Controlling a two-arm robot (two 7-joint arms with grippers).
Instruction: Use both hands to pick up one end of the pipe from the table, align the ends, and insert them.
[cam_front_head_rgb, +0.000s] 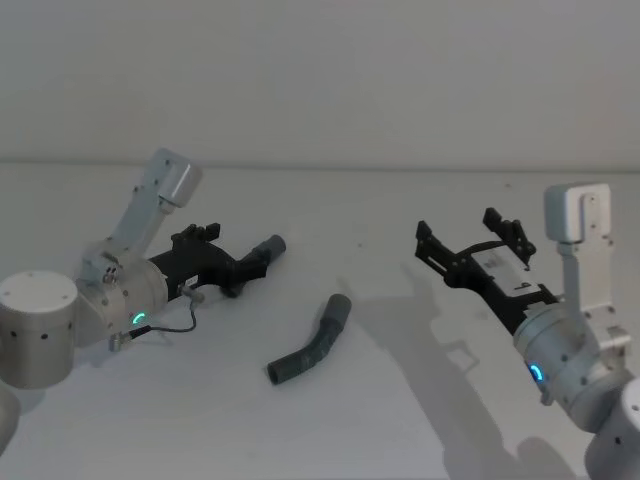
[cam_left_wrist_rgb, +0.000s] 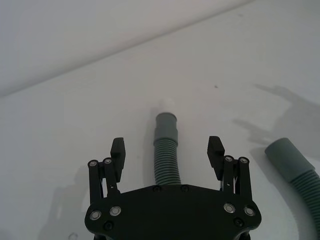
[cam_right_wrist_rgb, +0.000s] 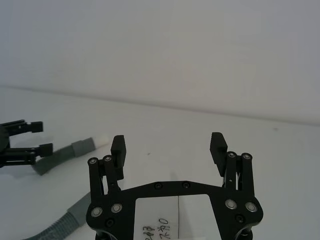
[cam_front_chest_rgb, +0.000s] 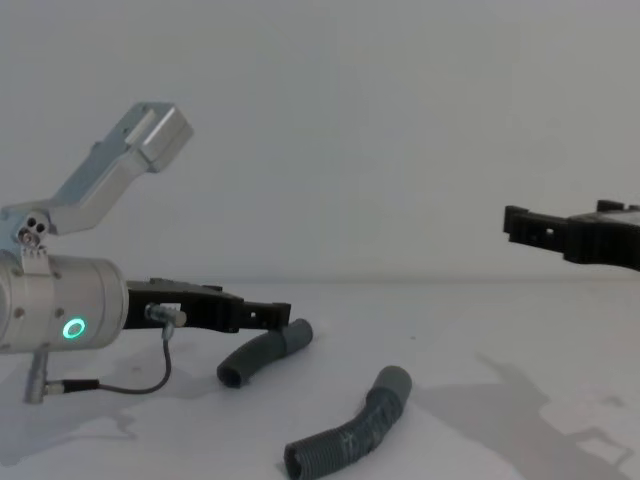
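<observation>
Two curved dark grey pieces of the pipe lie on the white table (cam_front_head_rgb: 420, 420). One piece (cam_front_head_rgb: 266, 249) (cam_left_wrist_rgb: 166, 150) (cam_front_chest_rgb: 262, 355) lies between the spread fingers of my left gripper (cam_front_head_rgb: 232, 262) (cam_left_wrist_rgb: 167, 150) (cam_front_chest_rgb: 270, 314), which is open and low over it. The smooth end (cam_left_wrist_rgb: 166, 123) of this piece sticks out past the fingertips. The other piece (cam_front_head_rgb: 312, 345) (cam_front_chest_rgb: 350, 430) (cam_left_wrist_rgb: 295, 170) lies free mid-table. My right gripper (cam_front_head_rgb: 456, 226) (cam_right_wrist_rgb: 168, 147) (cam_front_chest_rgb: 520, 225) hangs open and empty above the table's right side, well clear of both pieces.
A thin black cable (cam_front_head_rgb: 175, 325) (cam_front_chest_rgb: 110, 385) loops from my left gripper back to the arm. A plain pale wall (cam_front_head_rgb: 320, 80) stands behind the table's far edge. Bare table surface lies between the two grippers around the loose piece.
</observation>
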